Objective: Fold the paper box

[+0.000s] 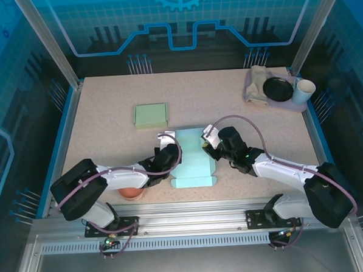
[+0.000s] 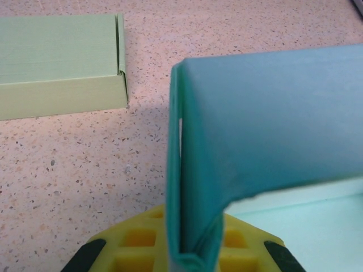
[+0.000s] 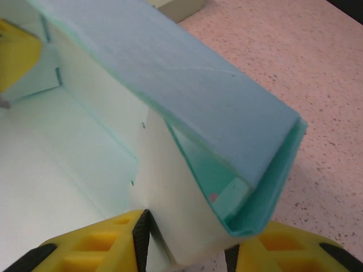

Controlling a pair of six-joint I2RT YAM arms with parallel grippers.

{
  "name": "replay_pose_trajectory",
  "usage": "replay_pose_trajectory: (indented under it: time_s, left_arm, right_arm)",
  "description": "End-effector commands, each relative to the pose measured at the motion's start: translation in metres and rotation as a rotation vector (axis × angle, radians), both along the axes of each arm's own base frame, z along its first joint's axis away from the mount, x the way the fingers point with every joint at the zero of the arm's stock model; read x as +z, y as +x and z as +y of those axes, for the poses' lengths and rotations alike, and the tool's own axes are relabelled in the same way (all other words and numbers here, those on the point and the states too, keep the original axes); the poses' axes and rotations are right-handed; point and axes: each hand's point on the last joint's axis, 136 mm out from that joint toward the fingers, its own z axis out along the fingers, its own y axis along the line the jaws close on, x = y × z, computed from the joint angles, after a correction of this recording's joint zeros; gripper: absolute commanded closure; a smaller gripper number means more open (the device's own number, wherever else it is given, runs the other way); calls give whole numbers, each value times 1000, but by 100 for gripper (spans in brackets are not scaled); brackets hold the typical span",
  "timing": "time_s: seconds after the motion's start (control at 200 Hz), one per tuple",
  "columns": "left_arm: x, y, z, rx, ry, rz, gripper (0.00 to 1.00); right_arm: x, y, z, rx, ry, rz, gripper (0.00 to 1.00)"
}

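Note:
The teal paper box (image 1: 192,163) lies partly folded at the table's near middle, between both arms. My left gripper (image 1: 172,150) is at its left wall. In the left wrist view its yellow fingers (image 2: 136,241) are shut on the doubled-over teal wall (image 2: 190,187), which stands upright between them. My right gripper (image 1: 207,145) is at the box's right side. In the right wrist view the yellow fingers (image 3: 96,249) sit on either side of the folded right wall (image 3: 187,226), pads against the paper. The box's pale inside floor (image 3: 51,170) shows to the left.
A finished pale green box (image 1: 150,115) sits behind the teal one, just beyond the left gripper (image 2: 57,62). A reddish bowl (image 1: 133,192) rests under the left arm. A tray (image 1: 255,98) at the back right holds a black dish (image 1: 277,89) and a white cup (image 1: 303,91).

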Motion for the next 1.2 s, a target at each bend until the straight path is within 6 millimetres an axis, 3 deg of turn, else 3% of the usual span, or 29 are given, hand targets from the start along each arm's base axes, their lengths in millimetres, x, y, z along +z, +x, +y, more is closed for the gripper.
replay_pose_trajectory:
  time_s: [0.0,0.095,0.24,0.37,0.615,0.755,0.865,0.945,1.025,1.115,1.195]
  left_arm:
    - [12,-1,-25,-47,-57,-10,91]
    - [9,-2,-21,-9,-50,8,91]
    - [4,-3,-8,109,-22,34,91]
    - [2,-5,24,323,38,61,91]
    - [4,-10,34,401,39,76,90]
    - [6,-12,34,397,38,85,90]
    - [9,-13,28,370,20,86,90]
    - [12,-14,23,352,6,87,90]
    - [14,-14,19,340,-8,90,90]
    - [15,-16,18,333,-22,92,90]
    - [15,-17,18,328,-35,95,90]
  right_arm:
    - [22,18,6,-73,67,-89,61]
    - [24,27,0,-148,75,-109,71]
    - [19,43,-24,-351,57,-117,75]
    - [12,50,-61,-598,-51,-134,75]
    - [9,50,-99,-838,-180,-163,74]
    - [-1,54,-82,-754,-151,-126,71]
    - [-7,55,-24,-428,93,-74,66]
    - [-11,46,1,-282,181,-20,62]
    - [-15,46,6,-267,186,4,63]
    - [-19,50,-1,-314,170,4,67]
    - [-24,52,-4,-330,178,23,65]
